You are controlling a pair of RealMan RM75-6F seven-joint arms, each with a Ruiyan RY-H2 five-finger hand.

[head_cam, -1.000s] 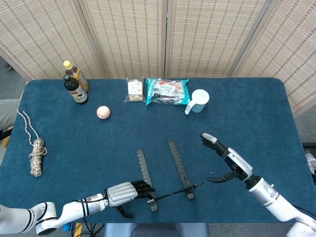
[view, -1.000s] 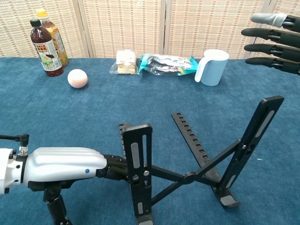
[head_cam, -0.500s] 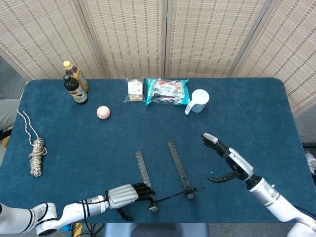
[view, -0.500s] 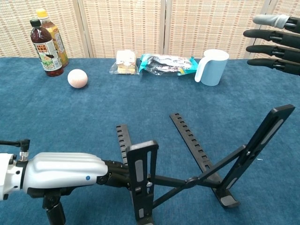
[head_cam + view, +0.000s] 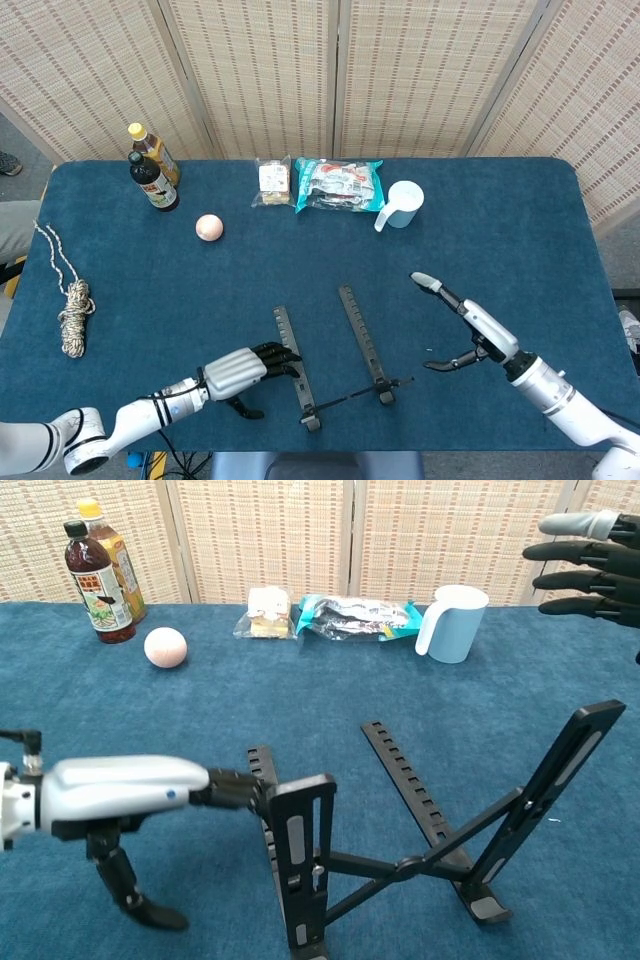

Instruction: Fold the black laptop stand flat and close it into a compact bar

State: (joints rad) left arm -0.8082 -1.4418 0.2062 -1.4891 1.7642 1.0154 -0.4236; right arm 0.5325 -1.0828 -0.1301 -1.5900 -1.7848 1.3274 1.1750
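- Laptop stand (image 5: 400, 860), black, sits unfolded on the blue counter (image 5: 500, 230) near its front edge, with two notched rails lying flat and two support arms raised at a slant in the chest view.
- Left hand (image 5: 240, 371) lies just left of the stand's left rail; its dark fingers (image 5: 232, 786) reach toward the upright left support arm. From the chest view they appear close to its rear edge, but they are open and do not grip it.
- Thumb of the left hand points down toward the counter, apart from the stand.
- Right hand (image 5: 468, 330) hovers to the right of the stand, well apart from it, holding nothing; its fingers (image 5: 585, 552) are extended and slightly spread, the thumb curled out below.
- Chest view cuts the right hand off at the frame's right edge, so only the fingers show there.
- Stand's near feet sit at the bottom edge of the chest view, and the left one is partly cut off.
- At the back of the counter: two bottles (image 5: 152, 168), a pink ball (image 5: 208, 227), a small wrapped snack (image 5: 272, 181), a snack bag (image 5: 340, 185) and a pale blue cup (image 5: 403, 203); a coiled rope (image 5: 72, 310) lies at the left edge.
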